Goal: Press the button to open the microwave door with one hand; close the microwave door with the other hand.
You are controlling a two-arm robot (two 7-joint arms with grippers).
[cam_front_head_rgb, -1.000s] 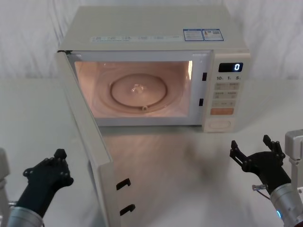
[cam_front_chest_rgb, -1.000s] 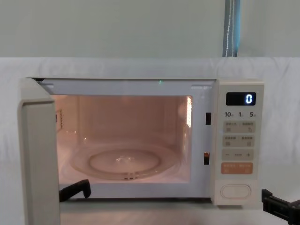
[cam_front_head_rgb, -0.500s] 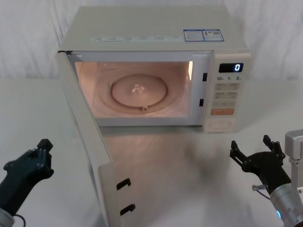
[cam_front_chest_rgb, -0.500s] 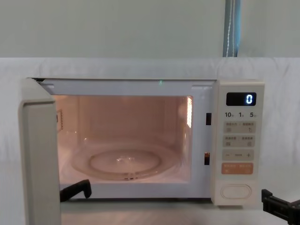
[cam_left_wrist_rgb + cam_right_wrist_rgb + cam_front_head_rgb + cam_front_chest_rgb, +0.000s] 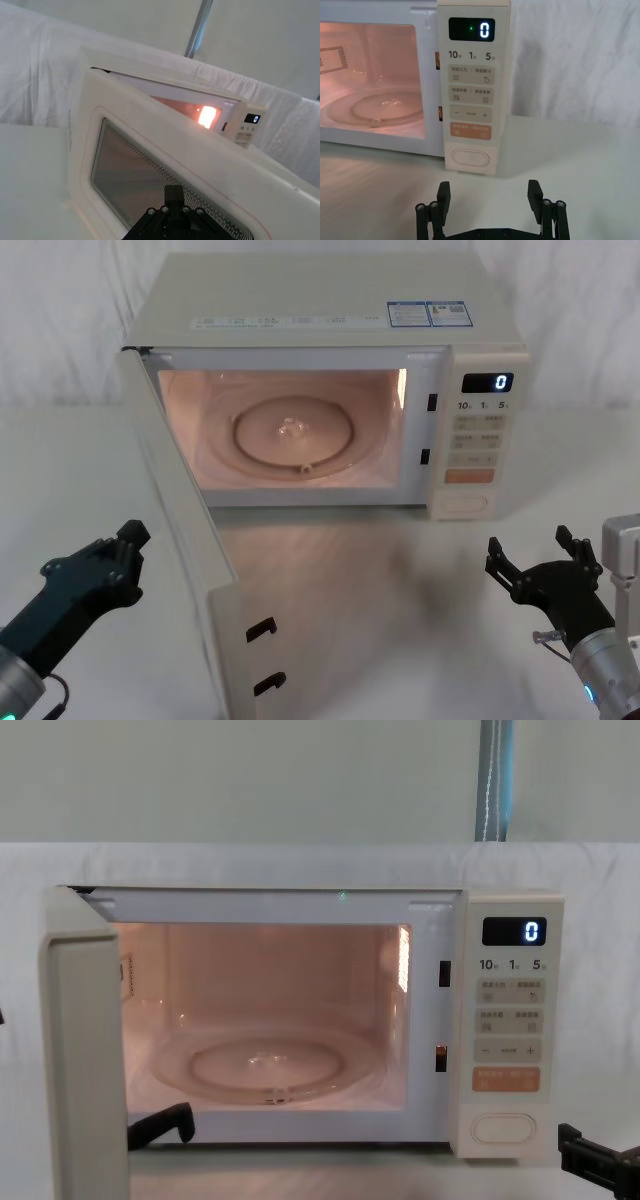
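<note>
**A:** Where is the microwave (image 5: 330,380) in your pictures?

**B:** In the head view you find it across the upper middle of the frame, its lit cavity showing a round glass plate (image 5: 292,433). The microwave door (image 5: 185,530) stands wide open, hinged at the upper left and swinging down towards the lower middle, with two black latch hooks (image 5: 264,655) on its free edge. In the chest view the door's edge fills the left side.

**A:** And the button?

**B:** Look at the bottom middle of the control panel: the wide cream button (image 5: 465,503) sits under the orange key (image 5: 468,476), with the display (image 5: 486,383) reading 0 above. In the right wrist view you see the button (image 5: 470,157) at the centre, well apart from the claw below it.

**A:** What of the right gripper?

**B:** You have the right gripper (image 5: 541,560) at the lower right of the head view, over the table (image 5: 400,590), its fingers spread wide and pinching nothing.

**A:** The left gripper?

**B:** The left gripper (image 5: 98,560) is at the lower left, just beside the outer face of the door but not touching it. Its wrist view faces the door window (image 5: 150,190). That claw is pressed together.
</note>
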